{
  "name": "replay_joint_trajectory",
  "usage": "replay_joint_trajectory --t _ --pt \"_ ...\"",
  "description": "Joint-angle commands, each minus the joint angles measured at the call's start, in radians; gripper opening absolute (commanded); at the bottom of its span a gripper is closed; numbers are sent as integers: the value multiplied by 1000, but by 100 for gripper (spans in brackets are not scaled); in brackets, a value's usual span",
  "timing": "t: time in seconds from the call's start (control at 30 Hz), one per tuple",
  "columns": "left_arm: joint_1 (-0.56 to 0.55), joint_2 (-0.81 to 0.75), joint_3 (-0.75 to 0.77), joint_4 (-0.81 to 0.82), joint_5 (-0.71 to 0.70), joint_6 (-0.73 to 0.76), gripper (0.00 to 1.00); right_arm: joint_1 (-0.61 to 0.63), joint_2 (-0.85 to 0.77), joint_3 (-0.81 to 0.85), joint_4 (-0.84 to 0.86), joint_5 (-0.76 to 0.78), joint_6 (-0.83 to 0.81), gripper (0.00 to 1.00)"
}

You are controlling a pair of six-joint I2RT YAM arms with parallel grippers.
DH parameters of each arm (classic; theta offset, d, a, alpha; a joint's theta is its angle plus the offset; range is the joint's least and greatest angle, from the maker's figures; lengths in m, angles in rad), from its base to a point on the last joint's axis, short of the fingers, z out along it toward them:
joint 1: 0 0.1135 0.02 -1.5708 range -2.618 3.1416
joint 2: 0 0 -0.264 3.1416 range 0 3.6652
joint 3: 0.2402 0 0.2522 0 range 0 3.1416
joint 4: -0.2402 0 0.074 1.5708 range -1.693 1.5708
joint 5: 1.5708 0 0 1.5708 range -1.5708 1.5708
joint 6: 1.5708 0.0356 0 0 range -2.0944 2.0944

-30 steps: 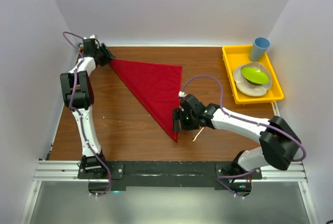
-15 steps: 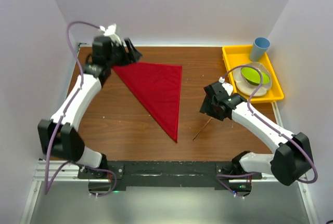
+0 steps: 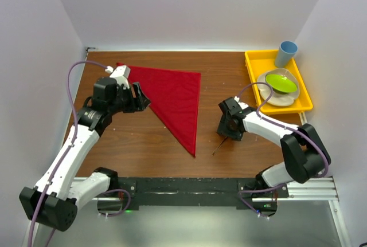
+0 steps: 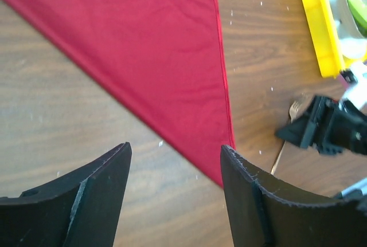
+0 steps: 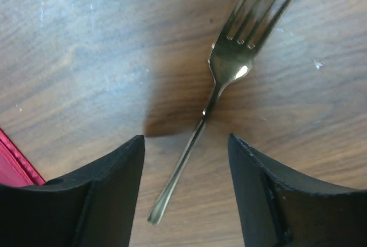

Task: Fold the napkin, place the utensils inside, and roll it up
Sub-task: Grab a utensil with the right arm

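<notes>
The red napkin lies flat on the wooden table, folded into a triangle with its tip pointing toward the near edge. My left gripper hovers open over the napkin's left diagonal edge; in the left wrist view the napkin fills the top, and its tip reaches down between the jaws of the gripper. A thin metallic fork rests on the table just right of the napkin's tip. My right gripper hangs open directly over it; in the right wrist view the fork has its handle running between the spread jaws of the gripper.
A yellow tray at the far right holds a white plate, a green bowl and a blue cup. White walls enclose the table on three sides. The napkin's edge shows at the left of the right wrist view.
My left gripper has let go of the napkin's far-left corner, opened and drawn back toward the near side. My right gripper has left the napkin's tip and moved over the fork.
</notes>
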Motion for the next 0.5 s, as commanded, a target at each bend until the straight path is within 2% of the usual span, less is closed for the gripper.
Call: replay_joint_trajectory --t 0.0,0.07,0.13,0.27,0.3,0.37,0.43,0.47 --pt "-6 -55 -9 -166 -23 15 68 -1 46 23 33 19 22 61" --pt "-12 -66 3 -220 -49 15 67 -1 77 12 35 9 36 58" --pt "-18 -68 15 -252 -58 7 67 -2 94 8 29 29 56 49" --pt "-23 -65 70 -305 -61 -6 67 -1 114 11 -66 45 67 24" --pt "-23 -65 86 -315 -66 -9 67 -1 108 18 -77 58 45 13" --pt "-23 -60 136 -354 -87 -10 67 -2 100 49 -77 72 -11 3" --pt "-23 -51 187 -392 -128 -2 67 -1 119 95 -98 90 -137 0" --pt "-23 -49 201 -403 -142 0 67 -1 134 173 -170 114 -172 0"
